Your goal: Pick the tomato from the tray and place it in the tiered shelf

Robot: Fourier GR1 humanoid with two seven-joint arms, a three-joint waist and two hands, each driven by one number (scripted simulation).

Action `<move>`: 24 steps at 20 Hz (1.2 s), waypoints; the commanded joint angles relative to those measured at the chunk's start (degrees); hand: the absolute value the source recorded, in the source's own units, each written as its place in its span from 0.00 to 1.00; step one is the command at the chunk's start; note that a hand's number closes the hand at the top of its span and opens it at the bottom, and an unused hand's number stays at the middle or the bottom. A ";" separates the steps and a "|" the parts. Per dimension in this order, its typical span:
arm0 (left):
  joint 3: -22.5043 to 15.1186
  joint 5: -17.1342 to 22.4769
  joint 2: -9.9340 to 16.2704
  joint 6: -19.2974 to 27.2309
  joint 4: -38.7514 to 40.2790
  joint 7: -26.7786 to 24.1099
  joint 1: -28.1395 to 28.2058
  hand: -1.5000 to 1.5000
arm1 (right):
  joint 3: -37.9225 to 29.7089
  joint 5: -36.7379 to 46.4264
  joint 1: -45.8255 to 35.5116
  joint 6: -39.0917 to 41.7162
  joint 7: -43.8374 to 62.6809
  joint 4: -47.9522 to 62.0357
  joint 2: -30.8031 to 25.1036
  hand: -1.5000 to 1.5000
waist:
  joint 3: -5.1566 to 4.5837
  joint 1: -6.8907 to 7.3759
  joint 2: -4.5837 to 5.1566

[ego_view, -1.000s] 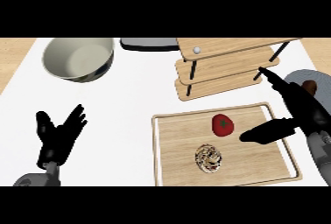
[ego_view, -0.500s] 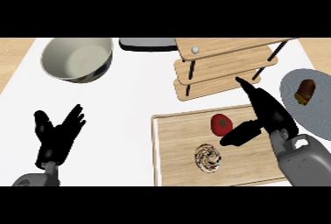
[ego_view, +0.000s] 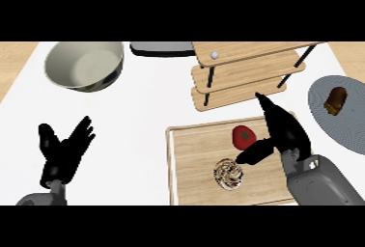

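Note:
A red tomato (ego_view: 245,136) with a green stem lies on the wooden tray (ego_view: 192,164), near its back edge. My right hand (ego_view: 285,130) is over the tray just right of the tomato, fingers straight and pointing away, thumb (ego_view: 255,153) stretched under the tomato's near side. It is open and I cannot tell if it touches the tomato. The wooden tiered shelf (ego_view: 246,72) with black posts stands just behind the tray. My left hand (ego_view: 65,153) rests open at the lower left, fingers up.
A patterned round item (ego_view: 230,173) lies on the tray in front of the tomato. A large bowl (ego_view: 83,65) stands at the back left. A grey plate (ego_view: 342,120) with a brown food piece (ego_view: 336,100) sits at the right edge. A dark pan (ego_view: 162,48) is behind the shelf.
My right hand has moved left across the tray, from its right edge to right beside the tomato. The left hand, tomato and shelf have stayed where they were.

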 commanded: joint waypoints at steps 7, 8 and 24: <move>3.76 -0.23 1.54 -3.18 -3.20 2.81 -0.44 0.50 | -3.59 7.83 -0.56 4.56 0.24 4.62 6.02 0.00 | 0.01 0.06 -0.01; 2.86 -1.48 -1.12 -3.03 0.32 -2.34 2.55 0.50 | -4.65 8.22 1.70 3.26 -3.53 6.59 5.55 0.00 | 0.01 0.03 0.02; 4.34 -3.44 -3.42 -4.80 -2.36 1.80 0.56 0.50 | -10.63 20.19 -0.43 -1.62 -16.33 20.81 13.59 0.00 | 0.02 0.09 0.02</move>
